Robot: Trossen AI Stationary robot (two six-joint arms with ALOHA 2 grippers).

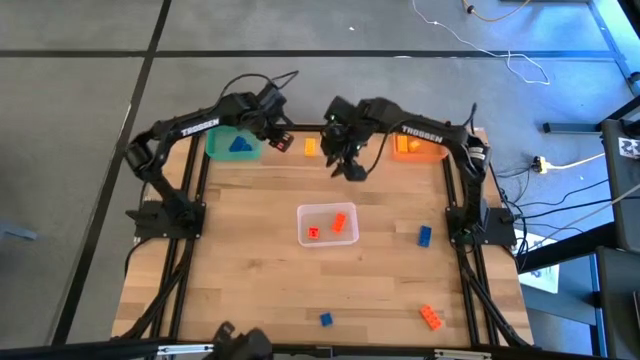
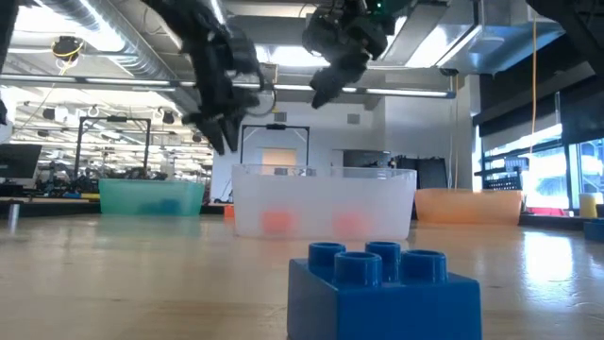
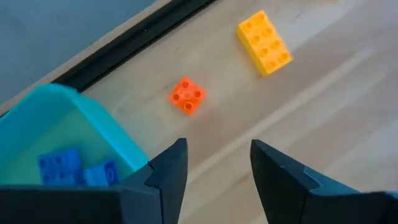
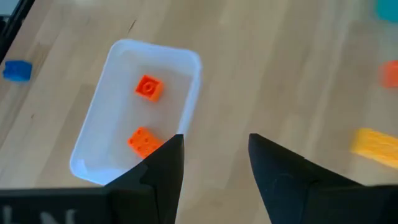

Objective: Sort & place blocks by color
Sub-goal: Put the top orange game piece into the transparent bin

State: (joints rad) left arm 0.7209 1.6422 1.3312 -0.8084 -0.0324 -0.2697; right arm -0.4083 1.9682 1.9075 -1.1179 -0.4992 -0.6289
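Observation:
My left gripper [image 1: 281,128] hangs open in the air at the table's far edge, beside the teal bin [image 1: 238,145], which holds blue blocks [image 3: 62,168]. Ahead of its fingers, a small red-orange block [image 3: 187,95] and a yellow block [image 3: 264,42] lie on the table. My right gripper [image 1: 347,162] is open too, raised above the table between the yellow block [image 1: 310,146] and the orange bin [image 1: 418,148]. In its wrist view the clear bin [image 4: 127,53] holds two red-orange blocks [image 4: 148,87]. Nothing is between either pair of fingers.
Loose blocks lie on the table: a blue one [image 1: 425,235] right of the clear bin [image 1: 327,224], another blue one [image 1: 325,319] and an orange one [image 1: 431,317] near the front edge. A black frame rail [image 3: 124,46] runs along the table's far edge.

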